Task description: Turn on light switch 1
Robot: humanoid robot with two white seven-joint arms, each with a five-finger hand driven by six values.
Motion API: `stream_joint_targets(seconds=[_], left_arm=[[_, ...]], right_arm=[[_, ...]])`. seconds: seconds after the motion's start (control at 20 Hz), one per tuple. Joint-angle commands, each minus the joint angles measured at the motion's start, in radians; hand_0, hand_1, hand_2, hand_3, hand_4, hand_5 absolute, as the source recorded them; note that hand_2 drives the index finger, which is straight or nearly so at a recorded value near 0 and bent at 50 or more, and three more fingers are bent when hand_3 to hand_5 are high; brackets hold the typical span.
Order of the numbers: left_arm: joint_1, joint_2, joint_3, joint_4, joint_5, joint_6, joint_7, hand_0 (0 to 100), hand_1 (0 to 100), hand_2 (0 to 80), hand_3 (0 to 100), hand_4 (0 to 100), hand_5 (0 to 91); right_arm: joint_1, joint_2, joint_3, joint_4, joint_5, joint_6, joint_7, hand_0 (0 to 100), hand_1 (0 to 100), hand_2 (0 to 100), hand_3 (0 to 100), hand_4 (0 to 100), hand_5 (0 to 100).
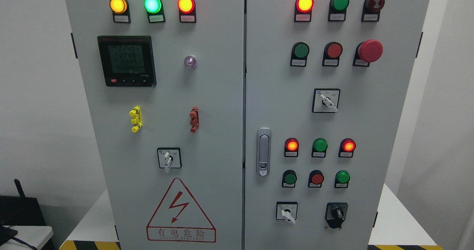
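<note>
A grey electrical cabinet with two doors fills the head view. The left door (207,94) carries lit yellow (118,5), green (152,4) and red (186,4) lamps, a digital meter (126,60) and a white rotary switch (169,158). On the right door (370,113) are a lit red lamp (304,3), green and red push buttons, a red mushroom stop button (370,50), and rotary switches (326,100) (286,211) (336,212). Which control is light switch 1 cannot be told. Neither of my hands shows.
A door latch handle (263,152) sits at the right door's left edge. Yellow (136,119) and red (194,119) clips are fixed to the left door above a lightning warning triangle (180,213). The cabinet stands on a white platform (400,224) with hazard striping. A dark device (18,209) sits lower left.
</note>
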Motion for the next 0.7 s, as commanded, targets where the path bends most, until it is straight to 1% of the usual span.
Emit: stream_joint_targets(seconds=[0.0, 0.05, 0.15, 0.2, 0.5, 0.55, 0.65], left_arm=[[0.005, 0.027, 0.111, -0.373, 0.000, 0.000, 0.001, 51, 0, 0.0, 1, 8, 1.9], [0.005, 0.026, 0.115, -0.413, 0.000, 0.000, 0.002, 51, 0, 0.0, 1, 8, 2.2], [-0.008, 0.021, 0.167, -0.497, 0.001, -0.003, 0.007, 51, 0, 0.0, 4, 11, 5.4], [-0.014, 0.010, 0.178, -0.551, 0.001, -0.003, 0.010, 51, 0, 0.0, 5, 12, 5.7], [-0.046, 0.000, 0.186, -0.841, 0.003, 0.000, 0.008, 54, 0, 0.0, 15, 21, 10.1], [-0.051, -0.006, 0.184, -0.881, 0.003, 0.000, 0.007, 55, 0, 0.0, 18, 23, 11.7], [-0.066, -0.022, 0.183, -0.951, 0.005, -0.002, 0.005, 57, 0, 0.0, 21, 26, 13.6]], right_arm=[[-0.001, 0.001, 0.017, 0.000, -0.025, 0.001, 0.000, 12, 39, 0, 0, 0, 0], [0.000, -0.001, 0.017, 0.000, -0.025, -0.001, 0.000, 12, 39, 0, 0, 0, 0], [-0.001, 0.001, 0.017, 0.000, -0.025, -0.001, 0.000, 12, 39, 0, 0, 0, 0], [0.000, 0.001, 0.017, 0.000, -0.025, -0.001, 0.000, 12, 39, 0, 0, 0, 0], [0.000, 0.001, 0.017, 0.000, -0.025, 0.001, 0.000, 12, 39, 0, 0, 0, 0], [0.000, 0.001, 0.017, 0.000, -0.025, 0.001, 0.000, 12, 39, 0, 0, 0, 0], [0.000, 0.001, 0.017, 0.000, -0.025, 0.001, 0.000, 12, 39, 0, 0, 0, 0]])
